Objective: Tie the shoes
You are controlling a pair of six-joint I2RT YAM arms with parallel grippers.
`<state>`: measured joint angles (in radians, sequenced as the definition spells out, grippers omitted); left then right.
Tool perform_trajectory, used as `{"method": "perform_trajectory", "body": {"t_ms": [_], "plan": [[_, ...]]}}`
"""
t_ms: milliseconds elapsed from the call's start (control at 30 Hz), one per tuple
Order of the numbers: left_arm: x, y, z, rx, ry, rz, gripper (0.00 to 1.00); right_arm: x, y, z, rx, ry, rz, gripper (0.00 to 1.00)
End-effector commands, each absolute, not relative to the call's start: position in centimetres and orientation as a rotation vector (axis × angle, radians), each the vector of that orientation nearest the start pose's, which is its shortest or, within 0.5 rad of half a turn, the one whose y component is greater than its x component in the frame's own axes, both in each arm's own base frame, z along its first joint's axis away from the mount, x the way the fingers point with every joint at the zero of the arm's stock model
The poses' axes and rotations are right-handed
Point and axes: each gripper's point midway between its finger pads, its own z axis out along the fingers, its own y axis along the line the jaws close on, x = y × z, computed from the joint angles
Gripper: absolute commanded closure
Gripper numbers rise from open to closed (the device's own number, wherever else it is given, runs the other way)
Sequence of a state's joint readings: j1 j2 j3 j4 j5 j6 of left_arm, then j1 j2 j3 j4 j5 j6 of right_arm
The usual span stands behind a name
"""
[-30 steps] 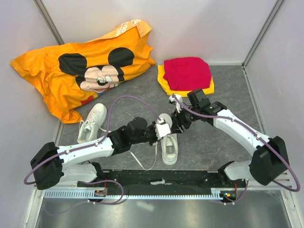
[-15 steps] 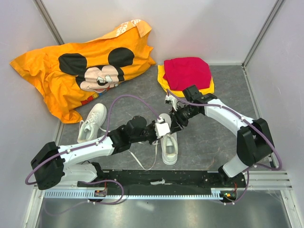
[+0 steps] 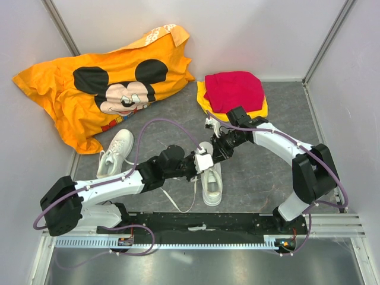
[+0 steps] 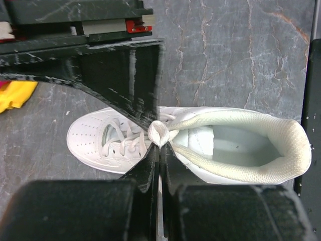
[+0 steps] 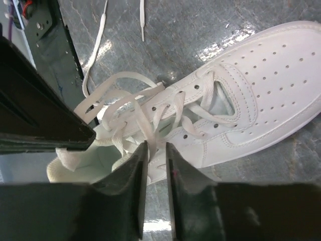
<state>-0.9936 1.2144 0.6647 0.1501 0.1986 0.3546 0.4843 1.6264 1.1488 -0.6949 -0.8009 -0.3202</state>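
Two white sneakers lie on the grey table (image 3: 261,172). Seen from the top cam, the centre sneaker (image 3: 212,185) is at approx. 6 o'clock of the table's middle, near the arm bases, with its toe pointing to 12 o'clock. The second sneaker (image 3: 117,152) is well apart from it at 9 o'clock, just beside the lower edge of the orange shirt (image 3: 59,83), and no hand touches it.

The left hand (image 3: 209,157) comes in from 8 o'clock and is over the laced part of the centre sneaker. In the left wrist cam its fingers (image 4: 150,165) are pressed together and clamped on a small lace loop (image 4: 160,133), which sticks up above the tongue, w/ the shoe's opening (image 4: 241,145) at 3 o'clock of the loop.

The right hand (image 3: 218,151) comes in from 2 o'clock and meets the left one over the same shoe. In the right wrist cam its fingers (image 5: 135,170) are a little apart. A lace strand (image 5: 148,131) goes down btw. them, close to one finger, but I can't see that it is pinched.

A loose lace (image 3: 178,202) trails on the table at 7 o'clock of the centre sneaker.

A red cloth (image 3: 234,89) lies on a yellow cloth (image 3: 203,102) at 1 o'clock, and the shirt fills the 10 o'clock corner.
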Motion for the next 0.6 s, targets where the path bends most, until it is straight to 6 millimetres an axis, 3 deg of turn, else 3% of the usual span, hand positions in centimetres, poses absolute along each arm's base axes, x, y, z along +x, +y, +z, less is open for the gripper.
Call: {"method": "perform_trajectory", "body": {"t_ms": [0,33,233,567], "plan": [[19.4,-33.7,16.0,1.374,1.454,-0.617,0.99,24.8,26.5,13.1,-1.217,2.217,1.118,0.85],[19.4,-33.7,16.0,1.374,1.46,-0.615,0.99,24.7,26.5,13.4,-1.216,2.211,1.118,0.99],[19.1,-33.5,15.3,1.389,1.557,-0.638,0.98,23.7,25.8,15.0,-1.168,2.19,1.12,1.0],[19.2,-33.8,14.4,1.359,1.7,-0.684,0.98,23.1,24.8,16.0,-1.079,2.18,1.145,1.0]]}}
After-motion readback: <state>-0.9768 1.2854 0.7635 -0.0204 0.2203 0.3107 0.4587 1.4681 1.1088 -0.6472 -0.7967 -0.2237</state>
